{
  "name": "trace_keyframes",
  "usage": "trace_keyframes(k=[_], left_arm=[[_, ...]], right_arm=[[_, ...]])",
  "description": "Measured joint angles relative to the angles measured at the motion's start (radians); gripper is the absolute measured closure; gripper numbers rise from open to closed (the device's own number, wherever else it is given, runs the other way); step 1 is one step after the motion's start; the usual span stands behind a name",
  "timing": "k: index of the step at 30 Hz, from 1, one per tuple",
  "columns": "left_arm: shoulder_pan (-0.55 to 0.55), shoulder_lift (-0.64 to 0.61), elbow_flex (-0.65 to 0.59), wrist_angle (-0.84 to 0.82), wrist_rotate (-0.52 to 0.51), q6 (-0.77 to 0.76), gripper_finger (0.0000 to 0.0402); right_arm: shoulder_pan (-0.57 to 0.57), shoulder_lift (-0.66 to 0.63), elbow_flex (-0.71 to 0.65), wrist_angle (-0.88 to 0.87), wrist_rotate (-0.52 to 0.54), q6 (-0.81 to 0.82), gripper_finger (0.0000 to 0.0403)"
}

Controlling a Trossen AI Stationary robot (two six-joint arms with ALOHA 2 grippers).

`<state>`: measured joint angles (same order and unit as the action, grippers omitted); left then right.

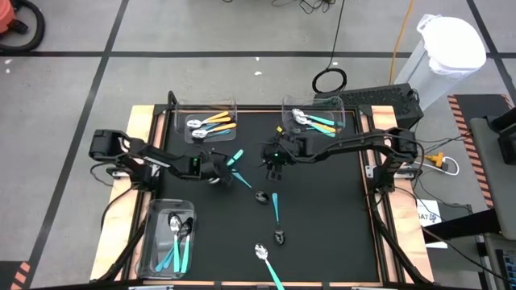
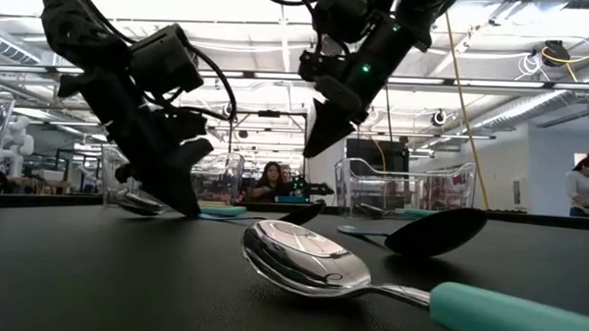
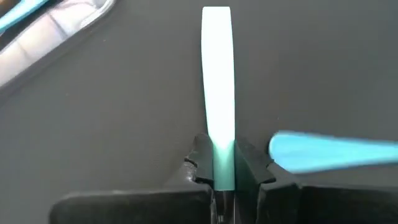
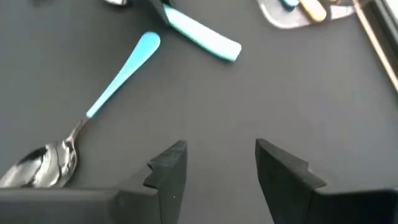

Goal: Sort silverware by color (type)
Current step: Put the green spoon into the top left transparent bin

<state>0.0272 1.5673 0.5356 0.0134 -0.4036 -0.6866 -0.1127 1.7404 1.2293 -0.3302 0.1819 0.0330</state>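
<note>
My left gripper is shut on a teal-handled spoon at the back-left part of the black mat; the spoon's bowl is hidden under the gripper. My right gripper hangs open just right of it, above the mat, with nothing between its fingers. A light-blue spoon lies flat beside the held one. Two more spoons lie flat nearer the front edge. My left gripper pinches the teal handle between its two fingers, which bear on its two long edges. The fingers slant down from the table's left and lie along the handle, whose free end sticks out ahead of them. In the low view the handle sits at mat level.
A clear bin at the far left holds orange spoons, a bin at the far right holds teal and light-blue ones, and a bin at the near left holds teal ones. People show in the room behind.
</note>
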Motion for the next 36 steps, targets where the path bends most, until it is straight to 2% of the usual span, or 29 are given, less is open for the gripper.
trace_keyframes(k=[4, 8, 10, 15, 18, 20, 22, 27, 34, 36], left_arm=[[0.05, -0.112, 0.018, -0.138, 0.048, 0.071, 0.0384], [0.116, -0.234, 0.108, -0.33, 0.031, 0.173, 0.0389], [0.148, -0.284, 0.161, -0.422, 0.031, 0.256, 0.039], [0.256, -0.372, 0.312, -0.529, 0.022, 0.555, 0.0391], [0.361, -0.378, 0.37, -0.538, 0.051, 0.728, 0.0391], [0.453, -0.367, 0.382, -0.535, 0.12, 0.796, 0.0391], [0.545, -0.338, 0.382, -0.539, 0.182, 0.844, 0.0391], [0.712, -0.263, 0.381, -0.541, 0.192, 0.899, 0.0375], [0.752, -0.215, 0.381, -0.541, 0.258, 1.106, 0.0302], [0.752, -0.21, 0.381, -0.535, 0.258, 1.115, 0.028]], right_arm=[[0.0, -0.022, -0.076, 0.049, -0.003, 0.012, 0.0244], [0.003, -0.039, -0.204, 0.208, -0.009, 0.076, 0.0255], [0.003, -0.039, -0.269, 0.298, -0.03, 0.114, 0.0257], [0.005, -0.039, -0.42, 0.544, -0.084, 0.233, 0.0257], [0.015, -0.039, -0.477, 0.66, -0.107, 0.269, 0.0257], [0.026, -0.04, -0.491, 0.718, -0.134, 0.27, 0.0257], [0.039, -0.04, -0.492, 0.743, -0.158, 0.268, 0.0257], [0.066, -0.04, -0.492, 0.767, -0.186, 0.267, 0.0257], [0.087, -0.04, -0.492, 0.752, -0.185, 0.271, 0.0257], [0.087, -0.04, -0.492, 0.763, -0.185, 0.28, 0.0257]])
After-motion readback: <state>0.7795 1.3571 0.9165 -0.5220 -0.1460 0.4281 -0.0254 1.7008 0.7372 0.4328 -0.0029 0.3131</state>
